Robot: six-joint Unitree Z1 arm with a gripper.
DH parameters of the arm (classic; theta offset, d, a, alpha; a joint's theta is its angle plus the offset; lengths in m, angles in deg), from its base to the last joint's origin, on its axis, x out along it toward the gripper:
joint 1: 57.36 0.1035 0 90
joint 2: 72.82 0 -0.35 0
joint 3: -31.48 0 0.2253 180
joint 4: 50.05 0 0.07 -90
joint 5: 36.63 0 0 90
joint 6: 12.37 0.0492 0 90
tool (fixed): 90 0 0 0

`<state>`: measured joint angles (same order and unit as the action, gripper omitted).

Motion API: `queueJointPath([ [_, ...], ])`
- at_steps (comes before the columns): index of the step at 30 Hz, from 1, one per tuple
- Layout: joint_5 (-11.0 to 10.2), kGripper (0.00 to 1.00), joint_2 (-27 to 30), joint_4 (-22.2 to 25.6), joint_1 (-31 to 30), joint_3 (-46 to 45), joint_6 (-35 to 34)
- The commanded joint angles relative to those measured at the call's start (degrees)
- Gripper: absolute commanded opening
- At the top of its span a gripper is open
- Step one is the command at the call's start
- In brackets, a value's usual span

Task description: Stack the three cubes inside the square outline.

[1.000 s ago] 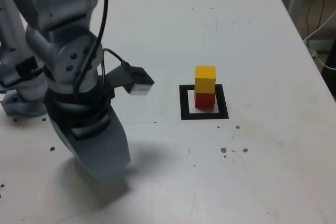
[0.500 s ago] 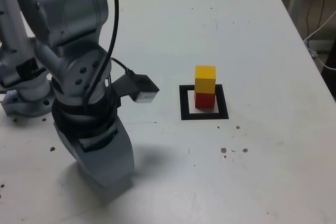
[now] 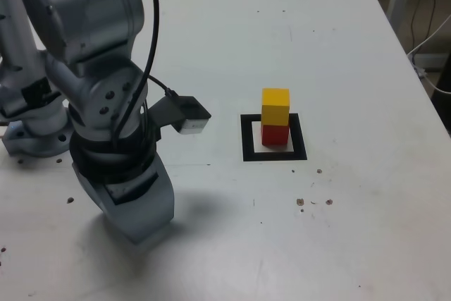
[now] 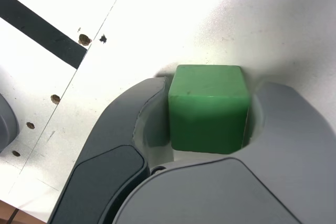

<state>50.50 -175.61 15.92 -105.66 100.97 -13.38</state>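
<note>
On the white surface, we see the yellow cube stacked on the red cube inside the square outline. Well to the exterior view's left, the gripper has its fingers clamped on the green cube.

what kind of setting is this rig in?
Probably a lab bench: a plain white table marked with a black tape square outline, coloured test cubes, and loose cables past the table edge.
</note>
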Motion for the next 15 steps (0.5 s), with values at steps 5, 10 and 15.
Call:
queueJointPath([
  [5,-0.11,0.19,0.63,1.35,-0.04,1.10,-0.30],
  [10,-1.44,0.19,1.49,8.44,0.36,6.24,-1.44],
  [15,-2.36,0.19,2.28,17.67,3.73,14.41,-4.28],
])
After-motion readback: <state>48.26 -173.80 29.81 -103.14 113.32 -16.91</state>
